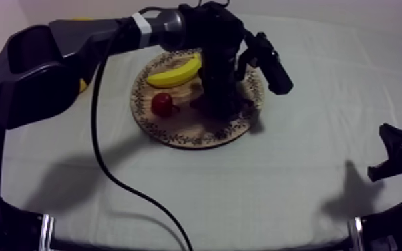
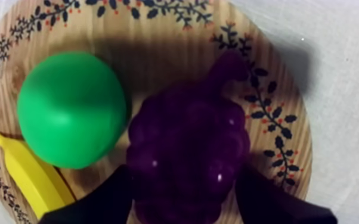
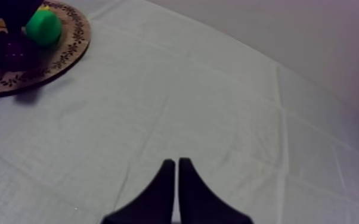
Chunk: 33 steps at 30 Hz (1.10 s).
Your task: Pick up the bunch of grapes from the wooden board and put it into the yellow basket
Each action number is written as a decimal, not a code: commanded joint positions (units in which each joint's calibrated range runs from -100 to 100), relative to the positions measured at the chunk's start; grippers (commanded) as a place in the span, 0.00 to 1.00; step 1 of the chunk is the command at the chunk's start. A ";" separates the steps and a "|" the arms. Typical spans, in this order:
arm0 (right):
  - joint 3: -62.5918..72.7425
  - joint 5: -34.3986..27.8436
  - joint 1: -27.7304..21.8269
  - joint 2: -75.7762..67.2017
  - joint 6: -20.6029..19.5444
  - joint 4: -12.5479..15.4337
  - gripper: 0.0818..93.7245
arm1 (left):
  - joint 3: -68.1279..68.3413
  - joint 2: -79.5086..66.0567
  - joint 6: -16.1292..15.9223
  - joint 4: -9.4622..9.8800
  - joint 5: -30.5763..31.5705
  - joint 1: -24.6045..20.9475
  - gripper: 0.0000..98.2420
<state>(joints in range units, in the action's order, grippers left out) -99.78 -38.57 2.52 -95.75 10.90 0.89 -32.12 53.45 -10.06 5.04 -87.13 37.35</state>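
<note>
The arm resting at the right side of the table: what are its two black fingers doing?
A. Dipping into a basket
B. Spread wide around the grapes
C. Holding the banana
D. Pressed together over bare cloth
D: in the right wrist view the right gripper has its fingers lying together as a narrow wedge above the grey-white cloth, holding nothing, with the wooden board farther off.

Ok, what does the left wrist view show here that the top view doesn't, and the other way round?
The left wrist view adds the green fruit, lying beside the bunch of grapes. The top view adds the small red fruit, the left gripper down over the grapes, and the right gripper low at the table's right side. Both share the wooden board and the banana on it.
</note>
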 commanded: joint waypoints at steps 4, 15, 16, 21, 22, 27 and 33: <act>0.00 0.02 0.00 0.00 0.01 0.01 0.00 | 3.11 -2.13 0.39 0.13 2.33 0.17 0.52; 0.00 0.02 0.00 0.00 0.01 0.01 0.00 | 14.85 -15.39 1.71 -0.14 5.68 1.38 0.52; 0.00 0.02 0.00 0.00 0.01 0.01 0.00 | 15.71 -16.66 1.91 -0.14 5.51 1.52 0.52; 0.00 0.02 0.00 0.00 0.01 0.01 0.00 | 18.13 -22.38 2.72 0.11 4.04 2.24 0.52; 0.00 0.02 0.00 0.00 0.01 0.01 0.00 | 18.27 -23.39 2.85 0.15 3.68 2.36 0.52; 0.00 0.02 0.00 0.00 0.01 0.01 0.00 | 18.50 -27.11 3.32 0.18 2.01 2.58 0.52; 0.00 0.02 0.00 0.00 0.01 0.01 0.00 | 18.35 -29.18 3.64 -0.10 1.19 0.63 0.53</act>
<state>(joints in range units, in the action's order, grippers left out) -99.78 -38.57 2.52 -95.75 10.90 0.89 -13.73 24.36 -6.43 5.01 -85.81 38.57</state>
